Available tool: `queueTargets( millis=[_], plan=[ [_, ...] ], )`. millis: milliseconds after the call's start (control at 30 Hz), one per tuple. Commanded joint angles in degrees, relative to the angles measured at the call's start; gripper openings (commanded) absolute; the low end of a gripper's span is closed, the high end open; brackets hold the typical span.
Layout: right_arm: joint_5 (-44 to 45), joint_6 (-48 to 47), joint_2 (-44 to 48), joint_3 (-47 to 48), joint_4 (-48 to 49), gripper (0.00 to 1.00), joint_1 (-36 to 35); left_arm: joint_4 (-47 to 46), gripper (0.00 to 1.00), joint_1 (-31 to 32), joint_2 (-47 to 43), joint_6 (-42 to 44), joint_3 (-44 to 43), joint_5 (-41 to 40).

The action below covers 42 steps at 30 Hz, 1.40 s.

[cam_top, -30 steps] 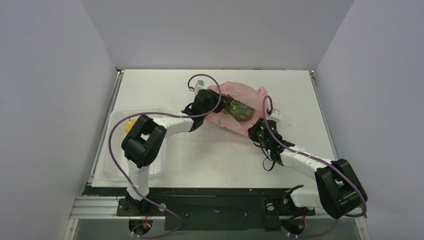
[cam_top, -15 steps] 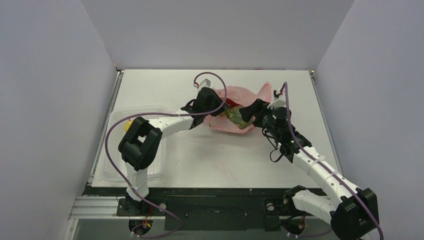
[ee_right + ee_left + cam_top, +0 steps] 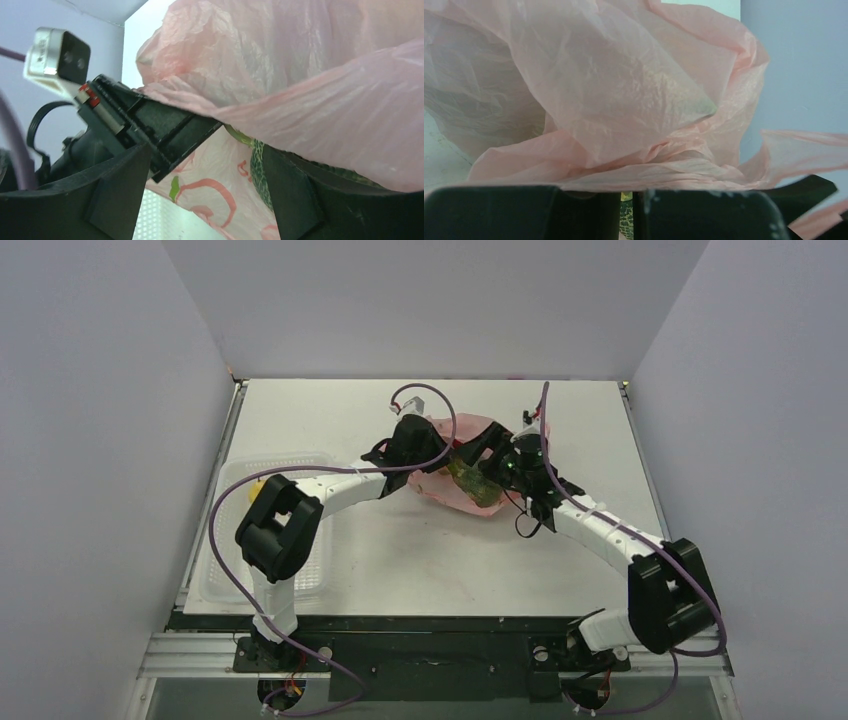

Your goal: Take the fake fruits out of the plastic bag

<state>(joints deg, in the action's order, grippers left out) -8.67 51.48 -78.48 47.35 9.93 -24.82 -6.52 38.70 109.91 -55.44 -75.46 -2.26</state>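
From above, your left fingers (image 3: 428, 452) pinch the bag (image 3: 455, 498) on the table (image 3: 400, 560), likely holding its mouth open. Left wrist: pink film clamped. Right wrist: right fingers (image 3: 115, 200) spread, a green fruit (image 3: 260, 157) behind the right-hand one, under the film

A crinkled, translucent pink plastic bag (image 3: 624, 90) billows across nearly the whole frame, its folds rising above the left claw (image 3: 626, 192) at the bottom edge. The claw's two black fingers (image 3: 514, 210) stand closed to a narrow slit, with the film gathered along their tops. A mottled green sliver (image 3: 626, 220) shows in the slit. A pale blue wall (image 3: 794, 65) fills the right, the white counter (image 3: 439, 160) peeks in at lower left, and a dark angular shape (image 3: 809, 190) juts in at lower right.
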Motion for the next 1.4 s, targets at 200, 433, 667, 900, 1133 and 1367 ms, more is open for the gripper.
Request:
queueTargets(
  millis=[200,433,667,900,1133,1367],
  plan=[
    [-3.27,22.18,-9.53,5.00,14.96,0.83,3.11,-3.41,0.00,-0.72,-2.76,4.84,2.20,0.89],
    [-8.42,28.06,-18.34,12.25,16.89,0.81,7.08,-5.01,0.00,-0.79,-1.21,11.21,1.39,3.77],
    [-13.05,36.25,-24.49,19.38,21.98,0.63,5.98,0.10,0.00,0.11,1.85,13.51,-1.75,4.16],
    [-12.73,50.73,-25.08,18.64,34.76,0.15,4.64,5.89,0.00,0.14,4.50,14.76,-5.26,1.08],
    [-9.27,46.26,-24.51,22.47,26.18,0.06,6.55,5.35,0.00,0.55,1.89,17.14,-2.85,1.58],
    [-11.55,49.71,-30.27,25.13,32.70,0.00,7.56,2.89,0.00,1.71,-3.64,21.51,-1.33,4.34]
  ],
)
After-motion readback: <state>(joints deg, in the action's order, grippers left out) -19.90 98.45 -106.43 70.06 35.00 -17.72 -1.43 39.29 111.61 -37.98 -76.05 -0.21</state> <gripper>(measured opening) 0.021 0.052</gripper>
